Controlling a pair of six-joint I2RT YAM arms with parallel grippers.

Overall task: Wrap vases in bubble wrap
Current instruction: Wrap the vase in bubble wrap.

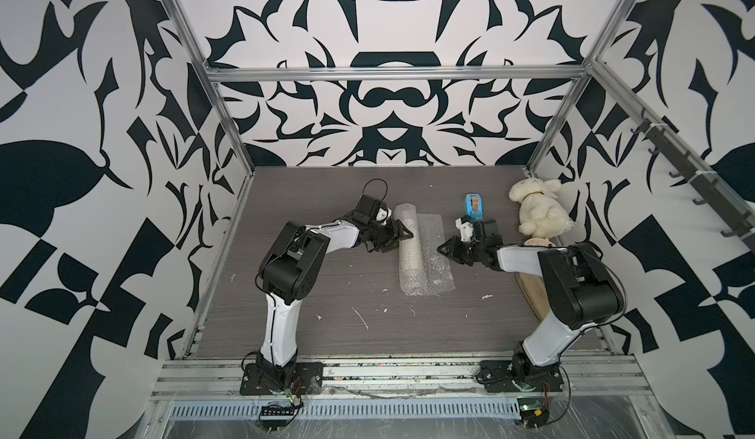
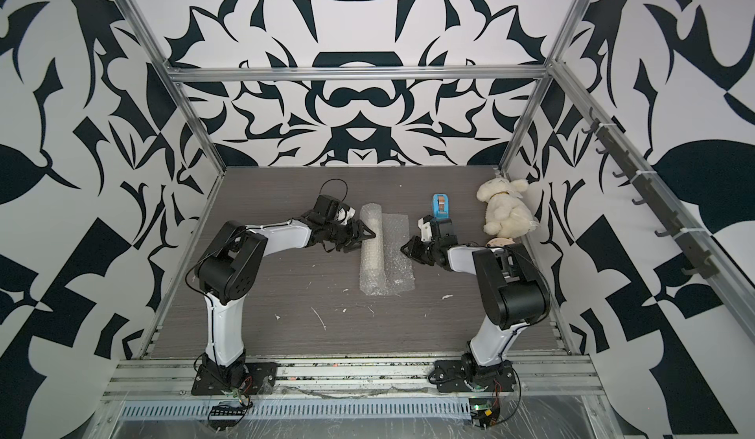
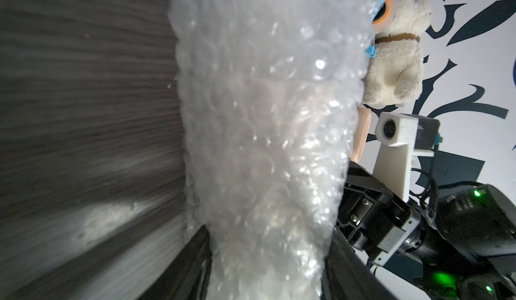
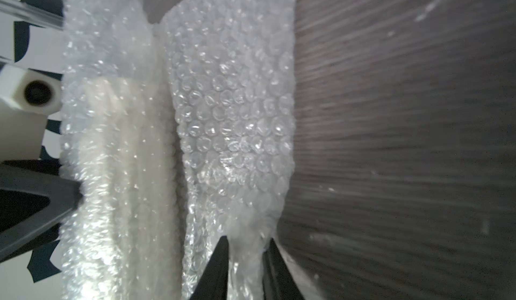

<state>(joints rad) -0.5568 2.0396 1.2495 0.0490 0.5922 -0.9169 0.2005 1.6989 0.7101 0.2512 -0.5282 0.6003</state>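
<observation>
vase (image 1: 409, 255) lying lengthwise at middle of bench (image 1: 318, 294), rolled up inside left part of bubble wrap (image 1: 434, 237); rest of sheet lying flat to right. left hand (image 1: 403, 233) reaching in from left, opening around wrapped roll, straddling it. right hand (image 1: 442, 249) reaching in from right, pinching bunched right edge of flat flap.

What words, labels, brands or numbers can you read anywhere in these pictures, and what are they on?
No text can be read anywhere.
Stuffed bunny: small tag, print too small and blurred to read.
Blue tape dispenser: no label visible.
Walls: black shapes only, no letters.
</observation>
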